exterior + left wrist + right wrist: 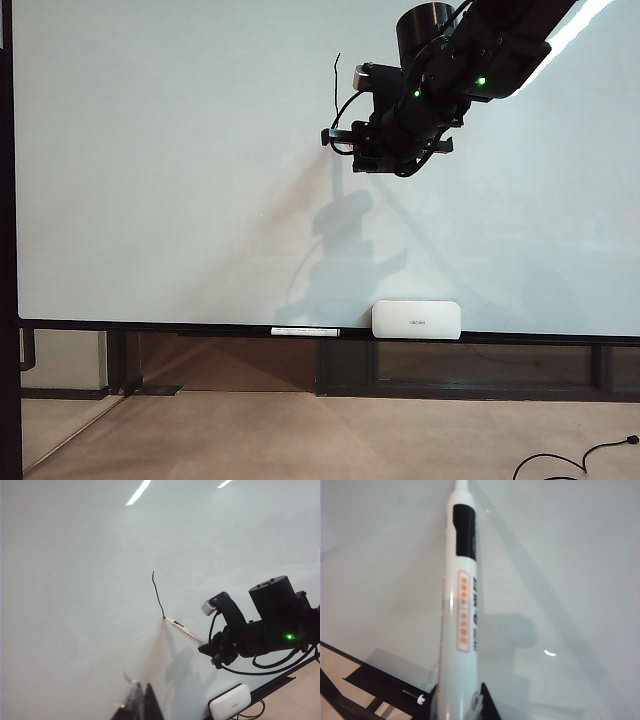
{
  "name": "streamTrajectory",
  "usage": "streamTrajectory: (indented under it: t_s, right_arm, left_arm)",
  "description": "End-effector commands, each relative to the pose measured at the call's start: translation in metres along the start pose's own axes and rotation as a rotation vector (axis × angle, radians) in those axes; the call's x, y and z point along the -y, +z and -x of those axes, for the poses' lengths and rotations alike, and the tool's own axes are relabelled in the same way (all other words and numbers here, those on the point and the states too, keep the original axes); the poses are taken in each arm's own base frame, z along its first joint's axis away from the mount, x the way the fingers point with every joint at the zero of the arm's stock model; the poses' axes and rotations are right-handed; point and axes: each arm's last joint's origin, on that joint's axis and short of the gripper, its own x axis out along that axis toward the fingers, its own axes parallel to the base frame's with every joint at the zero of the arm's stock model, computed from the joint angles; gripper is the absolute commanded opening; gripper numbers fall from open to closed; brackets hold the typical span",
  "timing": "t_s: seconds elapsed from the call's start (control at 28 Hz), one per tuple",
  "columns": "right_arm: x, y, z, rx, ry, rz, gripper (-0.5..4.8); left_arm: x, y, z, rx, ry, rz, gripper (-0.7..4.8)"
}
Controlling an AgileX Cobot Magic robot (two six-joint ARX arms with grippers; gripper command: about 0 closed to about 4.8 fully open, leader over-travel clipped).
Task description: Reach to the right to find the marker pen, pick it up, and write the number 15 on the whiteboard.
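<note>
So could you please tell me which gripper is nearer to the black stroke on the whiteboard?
Right. The right gripper holds the marker pen with its tip at the stroke's lower end; the left gripper sits higher, apart from it.

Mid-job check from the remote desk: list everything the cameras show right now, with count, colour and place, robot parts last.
whiteboard: one, glossy pale white-blue with a dark frame, fills most of the exterior view.
black stroke: one, thin, roughly vertical, on the board left of the right gripper; only this one line is drawn.
marker pen: one, white barrel with black band and orange label, held by the right gripper, tip at the lower end of the stroke.
second pen: one, white with a black end, lying on the bottom rail.
eraser block: one, white, rounded, on the rail right of that pen.
cable: one, black, on the floor at lower right.
right gripper: one, black, shut on the marker pen.
left gripper: one, dark, only finger ends visible, away from the writing.
</note>
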Motion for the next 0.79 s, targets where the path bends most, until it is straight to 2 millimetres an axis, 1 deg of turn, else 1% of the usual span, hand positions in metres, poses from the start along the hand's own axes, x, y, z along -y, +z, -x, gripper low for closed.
streamTrajectory:
  t_s: [0.04, 0.14, 0.32, 0.57, 0.79]
  right_arm:
    - [0.0, 0.006, 0.001, 0.034, -0.001, -0.01, -0.02]
    - [-0.002, 0.009, 0.003, 0.047, 0.032, -0.009, -0.02]
    - [-0.004, 0.017, 0.009, 0.048, 0.04, -0.005, -0.01]
    - [-0.005, 0.038, 0.023, 0.084, 0.073, 0.021, -0.01]
    - [-0.011, 0.056, 0.039, 0.097, 0.089, 0.055, -0.02]
  left_arm:
    - [-0.001, 0.002, 0.0, 0.009, 0.002, -0.005, -0.05]
    - [0.0, 0.001, 0.0, -0.002, -0.001, 0.001, -0.05]
    - [0.0, 0.001, 0.0, -0.005, -0.002, 0.001, -0.05]
    - [0.0, 0.0, 0.0, -0.017, -0.005, 0.006, -0.05]
    - [0.0, -0.001, 0.0, -0.024, -0.01, 0.012, -0.05]
